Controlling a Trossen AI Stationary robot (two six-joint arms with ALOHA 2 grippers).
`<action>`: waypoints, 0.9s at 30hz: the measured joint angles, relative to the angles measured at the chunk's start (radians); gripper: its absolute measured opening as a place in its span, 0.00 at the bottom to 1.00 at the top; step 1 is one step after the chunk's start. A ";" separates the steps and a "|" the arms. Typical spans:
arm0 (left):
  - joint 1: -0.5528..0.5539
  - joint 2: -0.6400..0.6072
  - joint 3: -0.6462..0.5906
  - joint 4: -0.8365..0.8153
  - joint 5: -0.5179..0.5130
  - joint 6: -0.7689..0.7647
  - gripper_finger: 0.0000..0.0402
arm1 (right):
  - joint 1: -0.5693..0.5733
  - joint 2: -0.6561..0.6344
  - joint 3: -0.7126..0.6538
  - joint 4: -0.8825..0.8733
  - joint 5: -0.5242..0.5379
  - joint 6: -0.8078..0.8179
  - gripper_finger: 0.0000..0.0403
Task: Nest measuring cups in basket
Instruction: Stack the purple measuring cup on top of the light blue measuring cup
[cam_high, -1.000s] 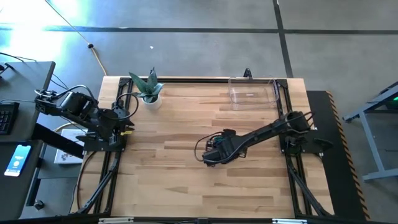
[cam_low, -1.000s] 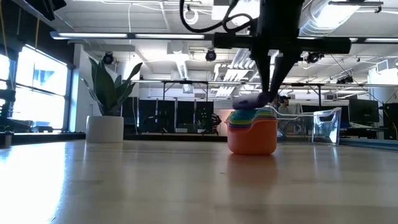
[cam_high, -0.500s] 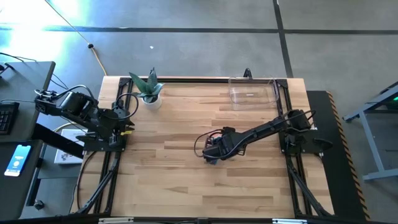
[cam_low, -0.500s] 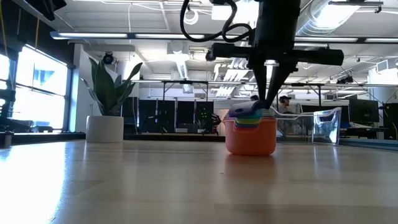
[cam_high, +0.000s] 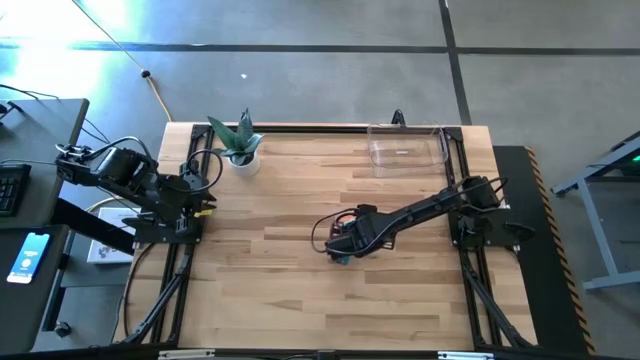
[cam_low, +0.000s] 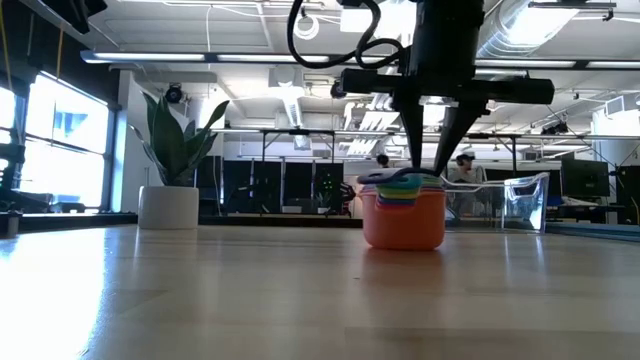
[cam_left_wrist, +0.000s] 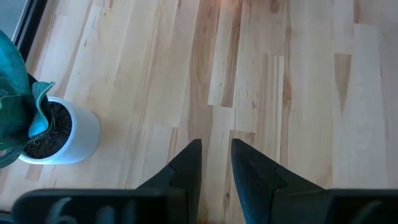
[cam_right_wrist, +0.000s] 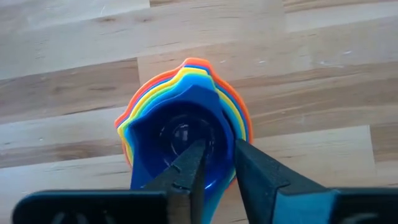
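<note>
the measuring cups (cam_low: 404, 207) sit nested in one stack on the bench (cam_high: 300, 270), directly under your right pincer (cam_low: 431, 160), orange outermost and blue innermost. that pincer is released, fingers spread just above the stack's rim, one reaching into the blue cup in the wrist view. the basket (cam_high: 406, 148) lies well beyond it at the far edge. nesting looks finished; next you need to grip the whole stack and carry it over. your left pincer (cam_left_wrist: 216, 163), slightly parted and holding nothing, waits near the plant pot (cam_left_wrist: 62, 132).
</note>
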 joint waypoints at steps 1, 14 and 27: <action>0.000 0.000 0.000 0.000 -0.001 0.000 0.19 | 0.000 0.001 0.005 -0.005 -0.001 -0.001 0.20; 0.000 0.000 0.000 0.000 -0.009 0.000 0.19 | -0.002 0.001 0.199 0.029 0.042 -0.200 0.24; 0.000 0.000 0.000 0.000 -0.014 -0.001 0.19 | -0.052 0.106 0.201 0.323 -0.202 -0.426 0.24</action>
